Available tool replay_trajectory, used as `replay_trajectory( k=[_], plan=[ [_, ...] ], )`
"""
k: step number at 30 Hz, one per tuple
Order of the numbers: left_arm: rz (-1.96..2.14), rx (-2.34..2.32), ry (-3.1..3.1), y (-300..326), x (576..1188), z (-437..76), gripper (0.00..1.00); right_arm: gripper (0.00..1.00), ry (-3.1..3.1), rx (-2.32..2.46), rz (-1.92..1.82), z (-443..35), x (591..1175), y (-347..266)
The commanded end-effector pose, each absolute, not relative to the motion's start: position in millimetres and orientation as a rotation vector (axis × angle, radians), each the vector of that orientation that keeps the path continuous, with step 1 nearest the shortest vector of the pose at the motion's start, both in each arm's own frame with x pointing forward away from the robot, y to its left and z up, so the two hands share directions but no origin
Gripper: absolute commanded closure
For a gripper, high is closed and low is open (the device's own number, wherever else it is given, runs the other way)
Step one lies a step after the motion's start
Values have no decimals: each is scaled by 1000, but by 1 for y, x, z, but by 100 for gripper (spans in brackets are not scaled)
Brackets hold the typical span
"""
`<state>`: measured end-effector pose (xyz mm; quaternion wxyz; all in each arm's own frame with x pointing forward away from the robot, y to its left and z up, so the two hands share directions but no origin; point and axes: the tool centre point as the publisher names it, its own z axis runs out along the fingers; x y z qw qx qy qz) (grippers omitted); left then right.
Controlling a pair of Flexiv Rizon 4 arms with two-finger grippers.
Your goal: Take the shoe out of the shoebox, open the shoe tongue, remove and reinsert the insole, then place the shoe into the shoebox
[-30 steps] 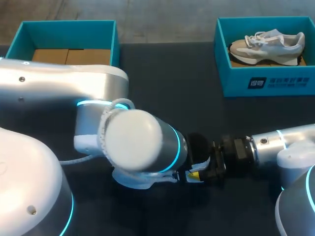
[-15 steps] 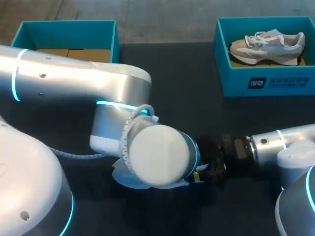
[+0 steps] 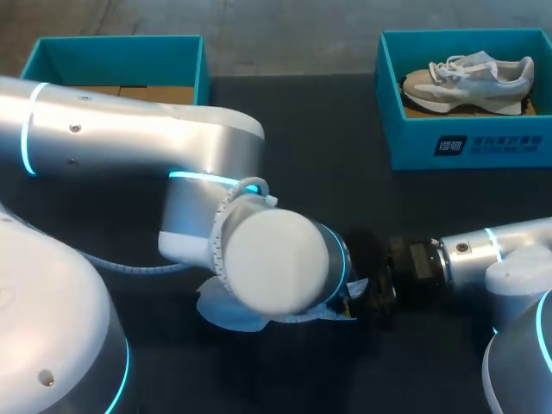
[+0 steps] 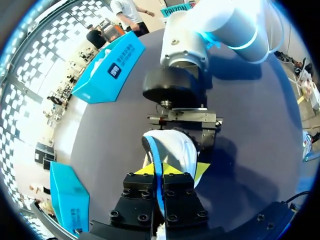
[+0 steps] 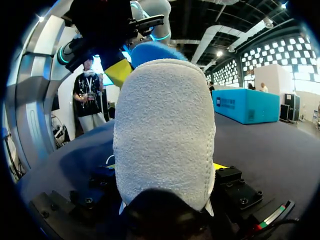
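From where I stood, the left arm came in from its side and folded at a big elbow, its rounded wrist hanging low over the middle of the table and hiding its own fingers from above. The left gripper was pinched tight, yellow tips close together, clamped on the thin edge of the insole. The right arm lay low and near level from its side, black wrist pointing inward, with the right gripper nose to nose with the left one.
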<state>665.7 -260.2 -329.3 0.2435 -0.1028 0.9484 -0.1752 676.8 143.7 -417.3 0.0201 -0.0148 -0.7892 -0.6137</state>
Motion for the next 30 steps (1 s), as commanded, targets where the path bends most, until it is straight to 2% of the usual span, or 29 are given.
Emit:
replay_trajectory(
  k=[1,16,17,19,20,22,25,30],
  plan=[
    [-552,-263,2632,-249,676,-319,100,100,-2452,-47,-1901,-419,676,145],
    [-604,-241,2694,-270,694,-315,100,100,-2452,-47,-1901,-419,676,145],
    [-599,-235,2695,-270,693,-316,96,100,-2452,-47,-1901,-419,676,145],
    [-591,-227,2698,-270,690,-318,78,100,-2452,-47,-1901,-419,676,145],
    [-590,-224,2699,-270,689,-319,72,100,-2452,-47,-1901,-419,676,145],
    [-590,-221,2701,-269,686,-320,65,100,-2452,-47,-1901,-419,676,145],
    [-591,-217,2703,-268,682,-322,60,100,-2452,-47,-1901,-419,676,145],
    [-605,-219,2708,-263,674,-324,59,100,-2452,-47,-1901,-419,676,145]
  ],
)
